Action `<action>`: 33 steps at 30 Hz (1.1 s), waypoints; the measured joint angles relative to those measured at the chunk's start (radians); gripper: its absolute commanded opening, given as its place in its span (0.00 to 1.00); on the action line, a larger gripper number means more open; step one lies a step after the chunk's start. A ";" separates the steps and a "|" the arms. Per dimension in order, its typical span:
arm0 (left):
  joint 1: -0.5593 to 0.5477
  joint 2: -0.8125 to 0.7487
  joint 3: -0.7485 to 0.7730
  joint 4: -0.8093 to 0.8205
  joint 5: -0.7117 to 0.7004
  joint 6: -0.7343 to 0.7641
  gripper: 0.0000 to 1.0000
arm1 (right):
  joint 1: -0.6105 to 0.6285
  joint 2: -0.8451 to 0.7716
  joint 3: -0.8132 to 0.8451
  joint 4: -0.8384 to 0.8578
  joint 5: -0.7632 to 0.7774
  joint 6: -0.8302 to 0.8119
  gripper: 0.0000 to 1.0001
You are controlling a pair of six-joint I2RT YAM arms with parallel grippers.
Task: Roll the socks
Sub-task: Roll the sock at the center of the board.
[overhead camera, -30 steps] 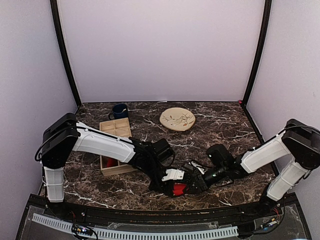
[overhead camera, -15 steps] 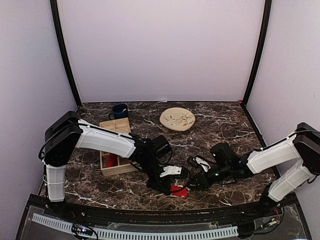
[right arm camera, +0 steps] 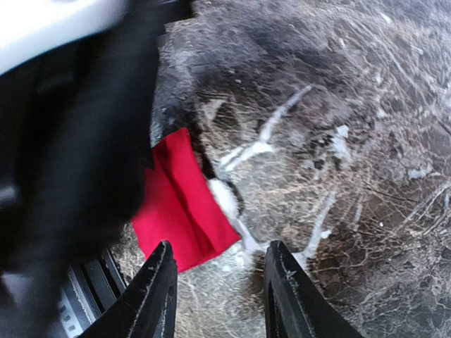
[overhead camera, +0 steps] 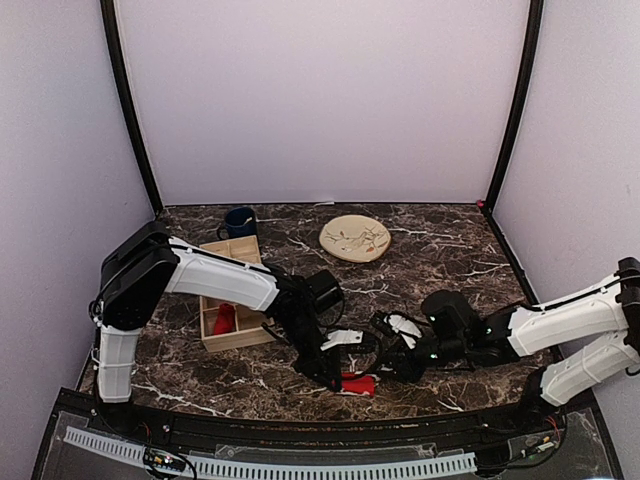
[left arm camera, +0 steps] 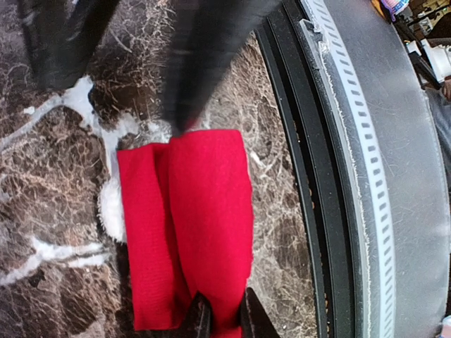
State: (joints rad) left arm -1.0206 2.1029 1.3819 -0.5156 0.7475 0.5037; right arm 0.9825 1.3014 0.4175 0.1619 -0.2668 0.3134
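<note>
One red sock [overhead camera: 358, 383] lies folded on the marble table near the front edge. It fills the left wrist view [left arm camera: 187, 225] and shows in the right wrist view [right arm camera: 182, 205]. My left gripper [overhead camera: 338, 376] [left arm camera: 224, 320] is shut on the sock's near end, with a fold of fabric pinched between the jaws. My right gripper [overhead camera: 388, 356] [right arm camera: 222, 296] is open and empty, a little to the right of the sock and not touching it. A second red sock [overhead camera: 223, 318] lies in a compartment of the wooden box [overhead camera: 240, 338].
The wooden compartment box sits under my left arm at the left. A dark blue mug [overhead camera: 240, 221] stands behind it. A round beige plate [overhead camera: 355, 238] lies at the back centre. The black front rail [left arm camera: 331, 176] runs close beside the sock.
My right gripper has lifted a little, jaws open. My left gripper stays shut on the sock. The sock in the box shows more.
</note>
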 measured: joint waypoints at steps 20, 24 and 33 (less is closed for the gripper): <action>0.059 0.084 0.069 -0.113 0.154 -0.018 0.13 | 0.217 -0.041 -0.006 -0.039 0.249 -0.098 0.41; 0.071 0.096 0.077 -0.133 0.177 -0.018 0.13 | 0.256 -0.019 0.008 -0.055 0.280 -0.127 0.41; 0.086 0.119 0.086 -0.170 0.225 -0.017 0.13 | 0.322 0.023 0.061 -0.060 0.329 -0.190 0.43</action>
State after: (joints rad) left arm -0.9344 2.2219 1.4677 -0.6853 0.9722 0.4870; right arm 1.3045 1.3247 0.4789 0.1020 0.0624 0.1230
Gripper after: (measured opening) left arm 0.133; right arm 0.426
